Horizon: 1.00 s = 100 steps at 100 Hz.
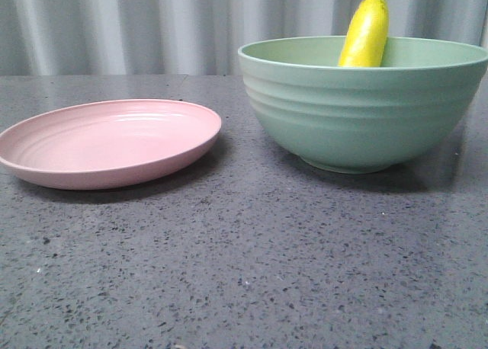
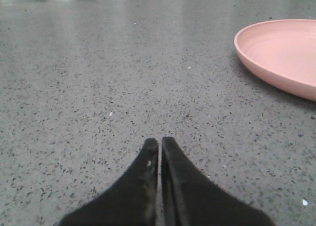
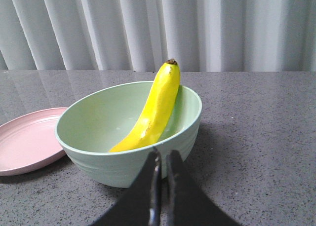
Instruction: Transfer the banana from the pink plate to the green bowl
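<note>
The yellow banana (image 1: 366,33) stands in the green bowl (image 1: 364,113) at the right, leaning on the far rim with its dark tip up. In the right wrist view the banana (image 3: 153,110) lies inside the bowl (image 3: 98,157). The pink plate (image 1: 107,142) sits empty at the left; it also shows in the left wrist view (image 2: 281,53) and the right wrist view (image 3: 24,139). My left gripper (image 2: 160,142) is shut and empty over bare table, apart from the plate. My right gripper (image 3: 163,154) is shut and empty, close to the bowl's outer wall. Neither gripper shows in the front view.
The dark speckled stone table (image 1: 244,265) carries the plate and bowl. A pale pleated curtain (image 1: 152,21) hangs behind the table's far edge.
</note>
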### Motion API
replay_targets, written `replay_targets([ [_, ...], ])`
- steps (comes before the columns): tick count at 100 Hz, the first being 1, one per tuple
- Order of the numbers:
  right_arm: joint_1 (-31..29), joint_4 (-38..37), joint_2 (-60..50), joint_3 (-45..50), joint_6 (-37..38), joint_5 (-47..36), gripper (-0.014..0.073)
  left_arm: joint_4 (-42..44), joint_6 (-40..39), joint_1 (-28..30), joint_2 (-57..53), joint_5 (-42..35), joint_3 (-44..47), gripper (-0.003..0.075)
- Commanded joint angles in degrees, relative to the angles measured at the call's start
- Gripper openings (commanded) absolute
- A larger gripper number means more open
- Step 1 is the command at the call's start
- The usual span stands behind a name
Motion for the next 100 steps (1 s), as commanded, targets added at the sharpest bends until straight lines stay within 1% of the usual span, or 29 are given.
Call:
replay_targets([
  [1,0.1,-0.2,0.6,-1.5,-0.3,-4.2,-0.0068,-0.5,-0.2,0.1,-1.7,-3.3,0.4,-0.002],
  [73,0.0,-0.2,0.6,-1.2,-0.3,-4.4,-0.0068,-0.5,-0.2,0.1,-1.7,-3.3,0.4,-0.002],
  [87,-1.6,-0.7,0.6,1.8,-0.3,-8.9,-0.0068,-0.5,-0.2,0.1,-1.7,-3.3,0.4,-0.002],
  [92,-2.8,-2.2,0.6,3.8,-0.3,-12.2,-0.0068,-0.5,-0.2,0.1,-1.7,-3.3,0.4,-0.002],
  [100,-4.7,-5.0,0.6,7.5,-0.3,-19.7,-0.0068,-0.5,-0.2,0.1,-1.7,-3.3,0.4,-0.002],
])
